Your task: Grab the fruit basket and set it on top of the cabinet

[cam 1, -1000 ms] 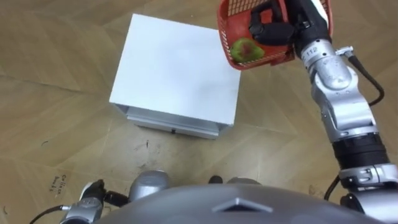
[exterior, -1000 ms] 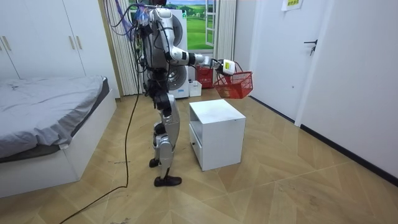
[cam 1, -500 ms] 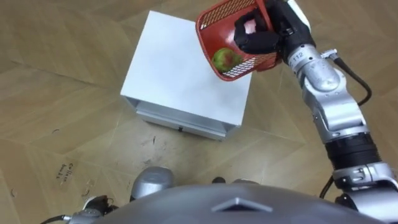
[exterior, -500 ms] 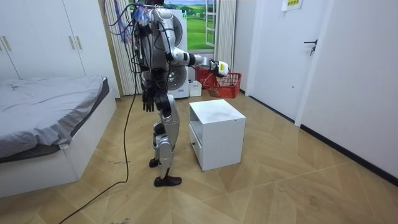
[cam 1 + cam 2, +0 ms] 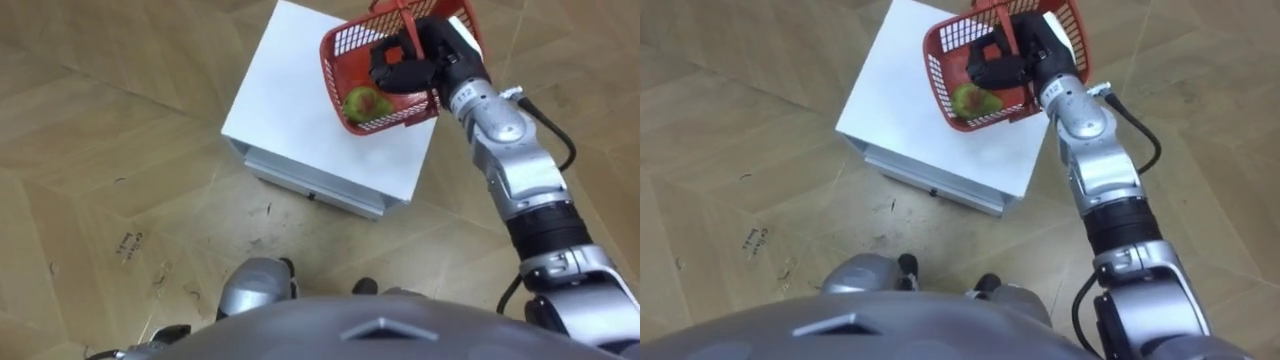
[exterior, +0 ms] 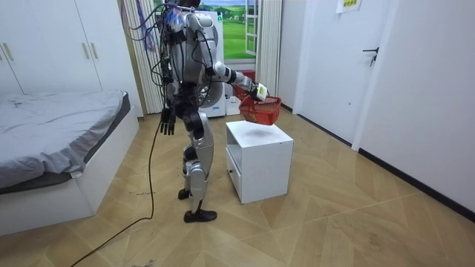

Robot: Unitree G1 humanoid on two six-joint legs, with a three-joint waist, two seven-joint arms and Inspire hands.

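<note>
Basket point(image 5: 343, 42) lowered, hanging from right robot hand point(image 5: 404, 62)

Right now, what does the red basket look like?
The basket looks like red plastic mesh, with holes all over its walls and a handle on top. The right hand is curled round the handle and holds it in the air over the white cabinet. One green-and-red fruit lies inside.

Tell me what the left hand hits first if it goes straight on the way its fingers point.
The left hand hangs at the robot's side, fingers pointing straight down. It would likely meet the wooden floor first; nothing seems to lie between.
</note>
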